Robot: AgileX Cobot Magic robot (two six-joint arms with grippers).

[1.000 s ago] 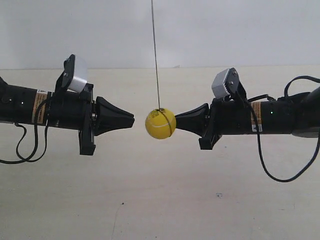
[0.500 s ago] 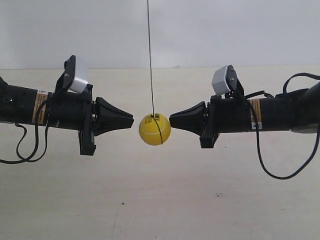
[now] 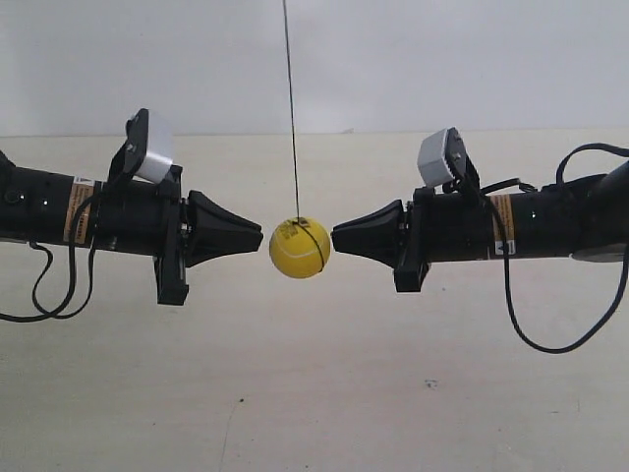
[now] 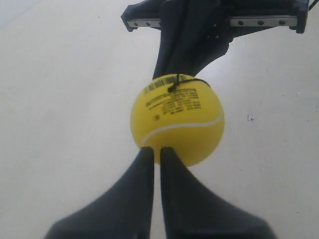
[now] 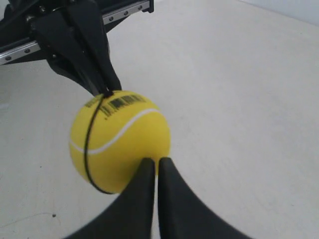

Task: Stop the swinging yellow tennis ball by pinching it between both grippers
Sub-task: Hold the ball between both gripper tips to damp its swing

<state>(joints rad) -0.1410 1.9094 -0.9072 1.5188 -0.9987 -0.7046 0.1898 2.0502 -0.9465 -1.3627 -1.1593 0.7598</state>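
Observation:
The yellow tennis ball (image 3: 300,248) hangs on a thin dark string (image 3: 291,108) between the two black, cone-shaped gripper ends. The gripper of the arm at the exterior view's left (image 3: 261,239) is shut, its tip at the ball's side with a sliver of gap at most. The gripper of the arm at the exterior view's right (image 3: 334,237) is shut, its tip at the ball's other side. In the left wrist view, my left gripper (image 4: 156,149) points into the ball (image 4: 177,124). My right gripper (image 5: 157,160) does the same to the ball (image 5: 119,142).
A pale tabletop (image 3: 314,393) lies below and a white wall (image 3: 442,59) stands behind. Black cables loop down from both arms (image 3: 531,334). Silver camera boxes (image 3: 437,157) sit on top of each wrist.
The ball has swung toward the exterior view's left. The arm at that view's right followed it, closing the gap. The other arm has barely moved.

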